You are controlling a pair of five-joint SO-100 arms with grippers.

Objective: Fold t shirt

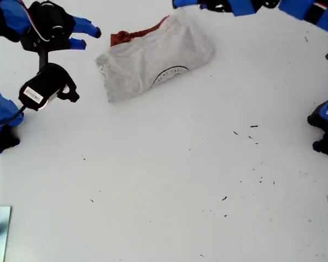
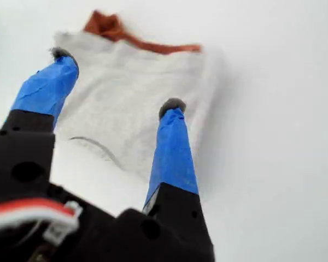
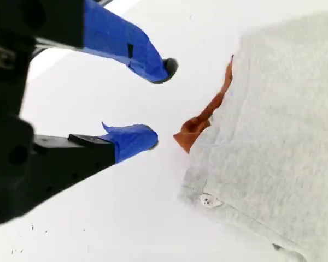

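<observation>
The shirt [image 1: 153,60] is laid folded on the tabletop [image 1: 169,180] near the exterior view's top, and both hands, my first hand [image 2: 117,82] and my second hand [image 3: 161,103], are partly open and empty (probably released).

Looks like a robotics lab or hobby bench setup: plain white bench [image 1: 164,180] with little dark specks [image 1: 253,126] scattered on it, blue-and-black arm bases [image 1: 0,123] parked at the exterior view's left and right edges, nothing homey.
</observation>
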